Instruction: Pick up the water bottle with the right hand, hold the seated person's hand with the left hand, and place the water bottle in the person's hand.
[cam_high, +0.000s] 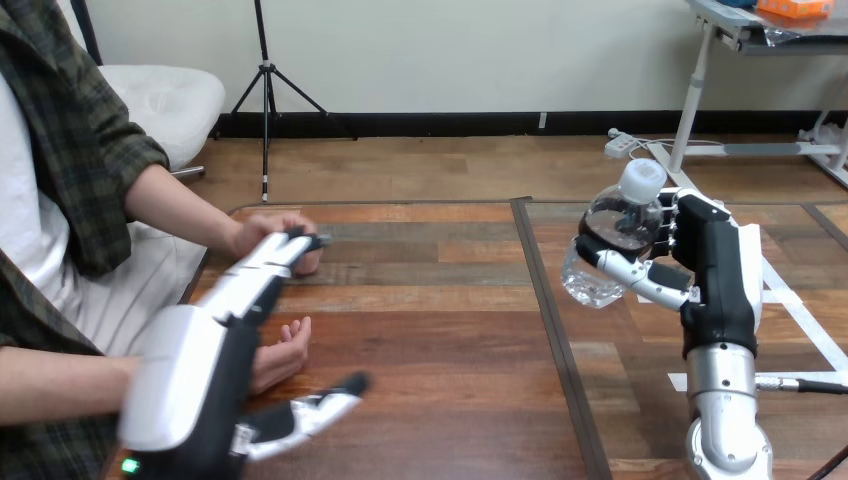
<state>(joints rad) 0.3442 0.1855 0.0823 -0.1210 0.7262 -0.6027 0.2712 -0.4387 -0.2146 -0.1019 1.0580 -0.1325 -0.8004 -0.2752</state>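
Nearest to me, at the left, my left robot hand (195, 375) is spread wide, with straight fingers reaching away from me and the thumb (325, 400) held out to the right. The person's nearer hand (283, 352) lies in the gap between that thumb and the fingers, just in from the left edge of the desk (430, 330). Nothing of mine is curled round it, so I judge the hold is not yet made.

Farther out on the right, my right robot hand (715, 275) is wrapped round the water bottle (610, 235), thumb across its front and fingers behind. The bottle is lifted clear of the desk. Its long axis stands close to upright, tipped a little, with the white cap (641, 180) up and to the far right.

Farthest on the left, my left fingertips overlap the person's other hand (262, 232), which rests on the desk; I cannot tell whether they touch.

The bottle is well apart from the waiting palm, which lies left and nearer. The carry therefore runs leftward across the desk, while my left robot hand, already alongside, closes first.
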